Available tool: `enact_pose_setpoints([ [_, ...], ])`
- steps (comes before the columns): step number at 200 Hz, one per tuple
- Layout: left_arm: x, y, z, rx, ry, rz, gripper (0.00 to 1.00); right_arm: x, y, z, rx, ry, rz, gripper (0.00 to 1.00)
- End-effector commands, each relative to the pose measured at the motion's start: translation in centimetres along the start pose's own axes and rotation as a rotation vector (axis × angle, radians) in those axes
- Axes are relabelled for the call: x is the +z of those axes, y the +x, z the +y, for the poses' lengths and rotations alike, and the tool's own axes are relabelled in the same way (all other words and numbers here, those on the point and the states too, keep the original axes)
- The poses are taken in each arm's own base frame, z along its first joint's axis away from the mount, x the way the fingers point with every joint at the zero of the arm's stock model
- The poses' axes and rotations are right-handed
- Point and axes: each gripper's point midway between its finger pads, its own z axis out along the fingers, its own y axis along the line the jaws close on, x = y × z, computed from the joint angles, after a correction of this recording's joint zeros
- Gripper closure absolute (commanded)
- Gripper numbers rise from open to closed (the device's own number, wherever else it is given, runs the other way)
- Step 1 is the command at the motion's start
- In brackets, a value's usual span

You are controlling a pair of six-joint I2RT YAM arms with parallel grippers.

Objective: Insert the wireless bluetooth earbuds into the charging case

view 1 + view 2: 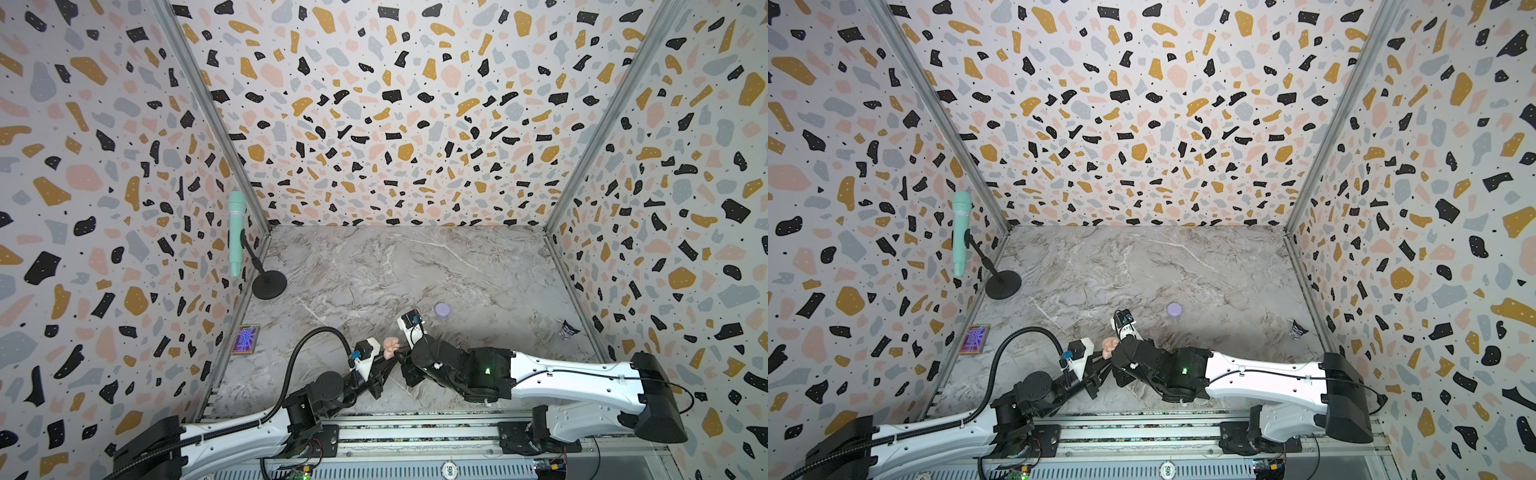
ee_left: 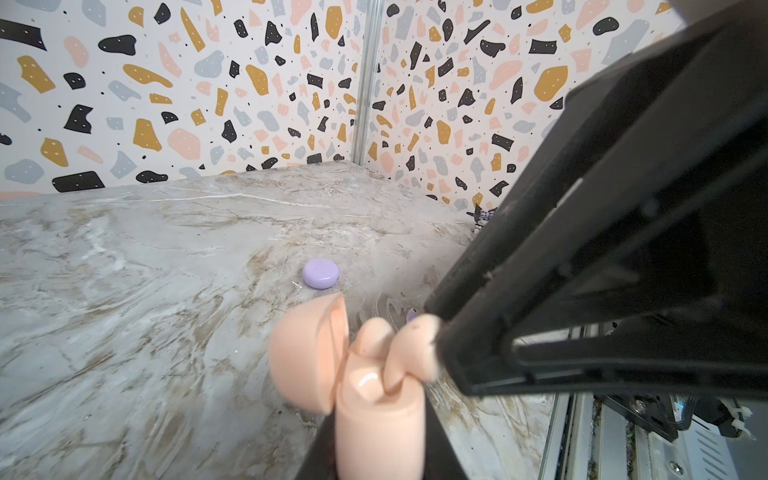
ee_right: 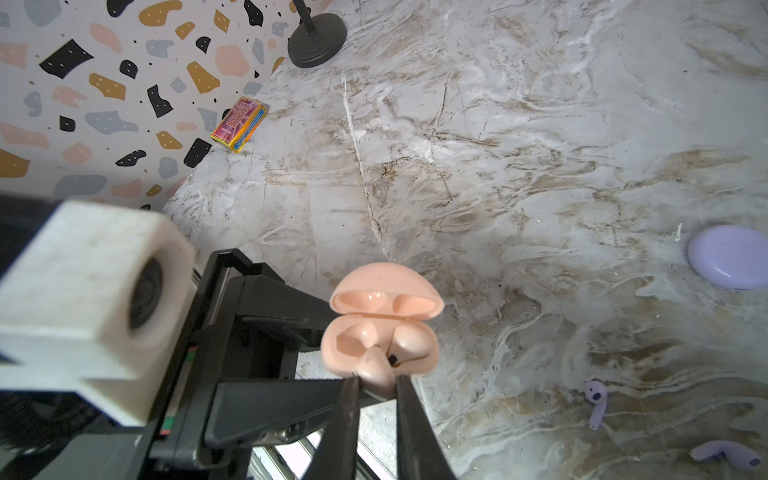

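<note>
L gripper [image 2: 376,449] clamps case [image 3: 386,299], lower centre; R gripper [image 3: 376,382] pinches bud [image 3: 374,368] at its rim. Square bud to case, lower slowly, release.

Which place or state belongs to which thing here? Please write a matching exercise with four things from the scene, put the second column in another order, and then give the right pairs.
Things
1. pink case
2. lavender case
3. pink earbud
4. mint microphone

Places or states
A. on a black stand
B. lid open, gripped by the left gripper
C. lid shut, lying free on the table
D. between the jaws of the right gripper

Pairs: 1-B; 2-C; 3-D; 4-A
</note>
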Motion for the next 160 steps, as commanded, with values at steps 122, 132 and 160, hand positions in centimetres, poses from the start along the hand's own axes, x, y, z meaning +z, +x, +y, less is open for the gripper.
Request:
enact_pose_setpoints([
  [122, -0.5, -0.3, -0.6, 0.016, 0.046, -0.054, 1.00, -1.0, -1.0, 0.7, 0.034, -0.018, 0.016, 0.71],
  [132, -0.5, -0.3, -0.6, 0.015, 0.044, -0.054, 1.00, -1.1, -1.0, 0.7, 0.035, -0.022, 0.019, 0.71],
  [160, -0.5, -0.3, -0.5, 0.016, 0.042, -0.051, 1.00, -1.3, -1.1, 0.9, 0.040, -0.029, 0.016, 0.71],
])
